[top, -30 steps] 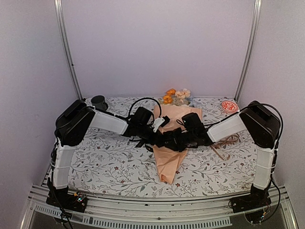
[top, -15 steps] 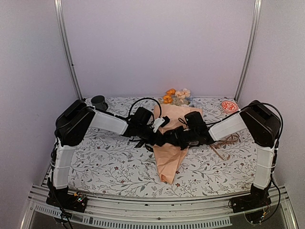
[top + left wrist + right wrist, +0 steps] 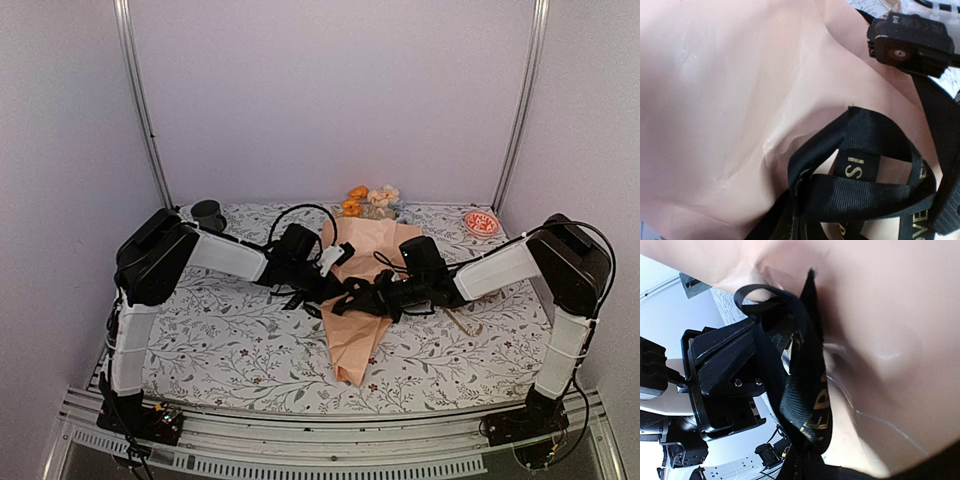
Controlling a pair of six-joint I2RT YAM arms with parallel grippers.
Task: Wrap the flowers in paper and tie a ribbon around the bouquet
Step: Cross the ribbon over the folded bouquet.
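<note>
The bouquet (image 3: 352,335) lies along the middle of the flowered table cover (image 3: 230,340), tip toward the arms and blooms at the far end. Its paper (image 3: 730,100) cone is thin and light and would likely crease or spring open if squeezed, so any hold belongs on the narrow waist, where the stems back it. The flowers (image 3: 371,201) look light too; only their heads show, the stems being hidden inside the cone. The ribbon (image 3: 867,182) is a floppy woven band, looped loosely at the waist, best pinched flat near its ends. The left gripper (image 3: 334,286) and right gripper (image 3: 375,295) meet over that waist, both clamped shut, each apparently on a ribbon strand. Their fingertips show at the bottom edge of both wrist views, and whether a knot has formed is hard to tell
</note>
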